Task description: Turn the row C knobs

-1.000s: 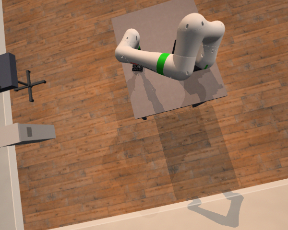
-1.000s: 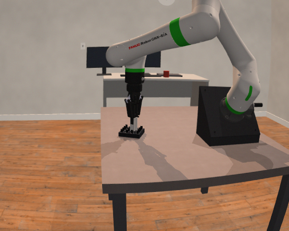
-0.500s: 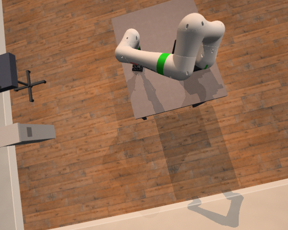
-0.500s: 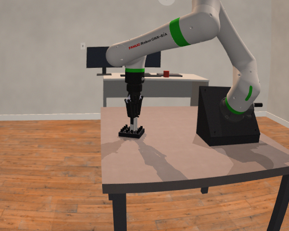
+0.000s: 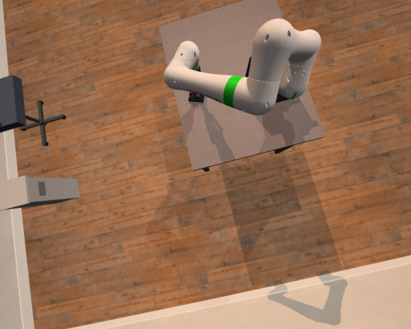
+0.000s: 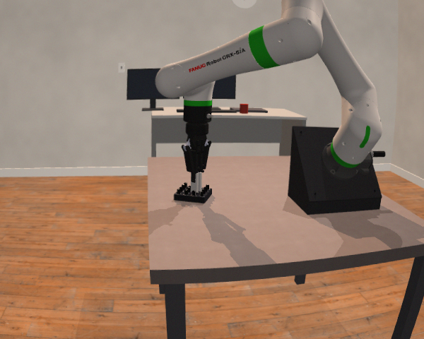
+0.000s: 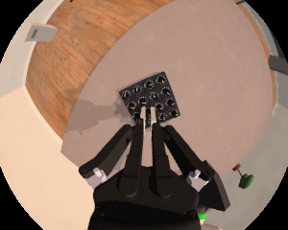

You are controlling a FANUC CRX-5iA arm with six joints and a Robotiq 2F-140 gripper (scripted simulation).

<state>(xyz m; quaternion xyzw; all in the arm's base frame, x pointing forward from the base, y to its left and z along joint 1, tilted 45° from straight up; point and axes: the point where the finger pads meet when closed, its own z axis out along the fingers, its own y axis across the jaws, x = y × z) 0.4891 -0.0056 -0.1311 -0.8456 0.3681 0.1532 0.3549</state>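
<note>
The knob box (image 5: 196,97) (image 6: 205,195) (image 7: 158,95) is a small black square block with rows of short knobs. It stands on its feet near the left edge of the table (image 5: 220,35) (image 6: 259,233) (image 7: 208,57). My gripper (image 6: 195,186) (image 7: 148,112) points straight down into the box. Its two fingers are drawn close together around one knob among the rows. The knob itself and its white line are hidden by the fingers, and I cannot tell its name. In the overhead view the forearm covers part of the box and most of the gripper.
The arm's black base block (image 6: 328,175) stands at the table's right rear. The table's left edge runs close beside the box. A desk with monitors (image 6: 227,116) stands by the far wall, away from the table.
</note>
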